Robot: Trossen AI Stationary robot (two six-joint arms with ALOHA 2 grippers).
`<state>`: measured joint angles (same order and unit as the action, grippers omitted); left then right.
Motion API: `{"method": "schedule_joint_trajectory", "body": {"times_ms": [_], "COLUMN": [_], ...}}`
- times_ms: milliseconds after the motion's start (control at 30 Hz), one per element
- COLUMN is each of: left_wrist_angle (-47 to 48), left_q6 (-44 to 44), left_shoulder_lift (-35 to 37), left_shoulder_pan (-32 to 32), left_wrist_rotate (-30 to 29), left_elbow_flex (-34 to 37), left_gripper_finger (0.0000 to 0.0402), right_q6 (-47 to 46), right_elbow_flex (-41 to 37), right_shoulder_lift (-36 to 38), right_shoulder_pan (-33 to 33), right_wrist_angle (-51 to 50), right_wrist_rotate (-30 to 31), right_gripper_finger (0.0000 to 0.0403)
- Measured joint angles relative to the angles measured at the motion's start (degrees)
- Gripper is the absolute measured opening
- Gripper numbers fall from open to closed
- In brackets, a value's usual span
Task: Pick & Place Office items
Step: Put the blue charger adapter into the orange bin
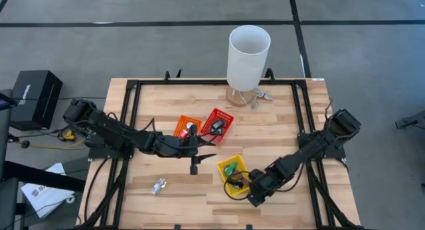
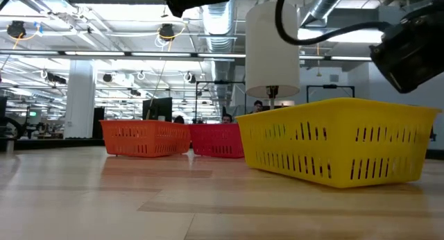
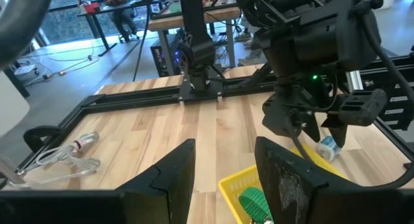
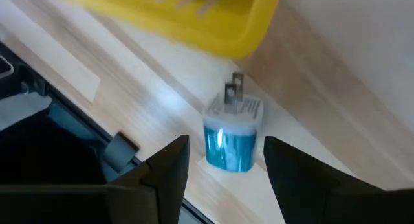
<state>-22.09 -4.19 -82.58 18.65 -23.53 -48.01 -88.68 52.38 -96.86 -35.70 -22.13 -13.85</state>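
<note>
blue plug adapter [image 4: 231, 134] lies between, seemingly untouched by, right tool's [image 4: 223, 162] spread fingers.

The table [image 1: 279, 123] is pale, matt wood; the yellow basket [image 2: 333, 139] glossy slotted plastic; the plug adapter [image 4: 231, 136] shiny blue with metal prongs.

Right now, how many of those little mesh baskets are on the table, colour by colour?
Orange basket: 1
Red basket: 1
Yellow basket: 1
Total: 3 baskets
</note>
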Motion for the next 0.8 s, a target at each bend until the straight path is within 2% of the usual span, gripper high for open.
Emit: {"method": "schedule_joint_trajectory", "body": {"times_ms": [333, 800], "left_wrist_angle": [-0.04, -0.09], "left_q6": [0.0, 0.07], "left_shoulder_lift": [0.0, 0.02], "left_shoulder_pan": [0.0, 0.0], "left_wrist_rotate": [0.0, 0.0], "left_elbow_flex": [0.0, 0.0], "left_gripper_finger": [0.0154, 0.0154], "right_q6": [0.18, 0.77], "right_elbow_flex": [0.0, 0.0], "right_shoulder_lift": [0.0, 0.0], "right_shoulder_pan": [-1.49, -1.47], "right_wrist_angle": [-0.11, -1.62], "right_wrist_rotate": [3.19, 3.46], "right_gripper_finger": [0.0191, 0.0191]}}
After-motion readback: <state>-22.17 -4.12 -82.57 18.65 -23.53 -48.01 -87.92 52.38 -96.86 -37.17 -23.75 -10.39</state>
